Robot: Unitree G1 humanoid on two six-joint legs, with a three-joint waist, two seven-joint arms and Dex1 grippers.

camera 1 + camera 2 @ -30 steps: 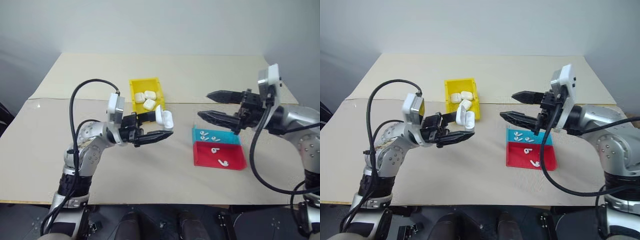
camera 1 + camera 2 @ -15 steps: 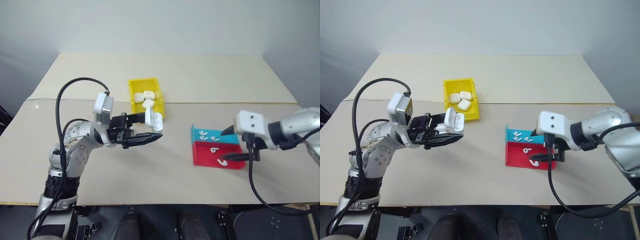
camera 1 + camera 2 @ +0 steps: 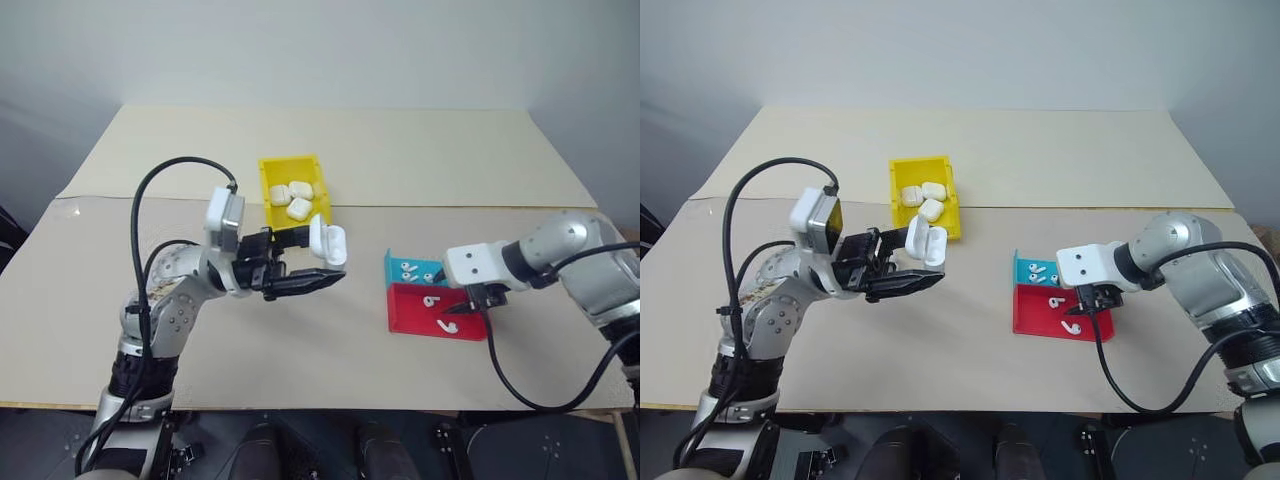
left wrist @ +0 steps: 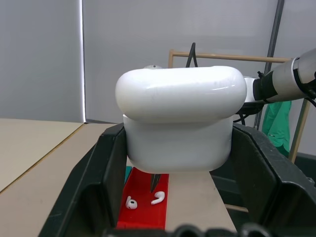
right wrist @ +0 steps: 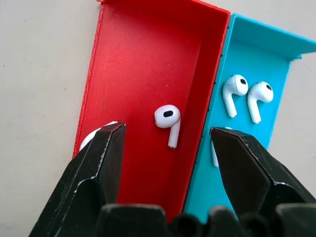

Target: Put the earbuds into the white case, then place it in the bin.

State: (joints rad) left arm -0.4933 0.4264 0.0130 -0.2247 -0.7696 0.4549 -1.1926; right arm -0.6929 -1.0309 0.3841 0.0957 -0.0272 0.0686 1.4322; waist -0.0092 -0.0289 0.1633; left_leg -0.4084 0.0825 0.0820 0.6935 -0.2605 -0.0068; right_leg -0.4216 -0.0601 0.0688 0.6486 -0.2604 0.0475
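Right gripper (image 5: 168,143) spread over the red tray (image 5: 143,59), straddling one earbud (image 5: 168,118); a skewed close could flick the tiny glossy stemmed bud out.
Left gripper (image 3: 318,263) clamps the white case (image 3: 328,243) midair, lid open; yellow bin (image 3: 268,172) beyond holds three cases.

White case (image 3: 328,243): glossy, rounded, lid open, held upright above the bench at about 6 o'clock of the bin. Bin (image 3: 270,172): bright yellow, rectangular, holding three similar white cases. Earbuds: two white stemmed pieces (image 5: 168,120) lying loose in the red tray, well apart from the case toward 3 o'clock; several more lie in the adjoining blue tray.
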